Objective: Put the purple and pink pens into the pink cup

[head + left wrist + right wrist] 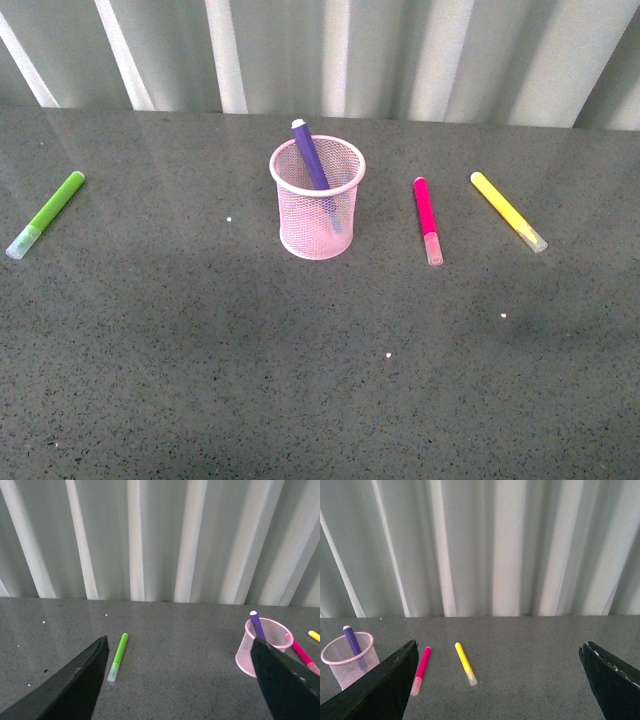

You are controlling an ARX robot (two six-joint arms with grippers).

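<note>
Status: half done, by my read. The purple pen (311, 158) already stands in the pink cup (305, 228), leaning against the far rim with its tail poking above it. The pink pen (427, 215) lies flat on the desk (300, 390), not yet picked up.

Right claw (499, 644): fingers spread wide, nothing between them, hovering above the desk. Left claw (179, 641): likewise spread wide and empty.

The relation that matters:
- The pink pen lies ahead of the right claw and inboard of its centreline, toward the cup.
- From the left claw it sits beyond the cup on the far side, so the right arm is clearly the nearer one.
- The pen's long axis runs roughly away from the robot, clear cap at the near end. The right claw's fingers open across that line, so little wrist turn looks needed (a judgement, not a measurement).

Watch: the yellow marker (505, 210) lies outboard of the pink pen and closer to the right claw's own midline. A straight drop would likely find the wrong marker, so I'd shift inboard first.

The green marker (48, 212) lies ahead of the left claw, well apart from the cup, and isn't wanted.
</note>
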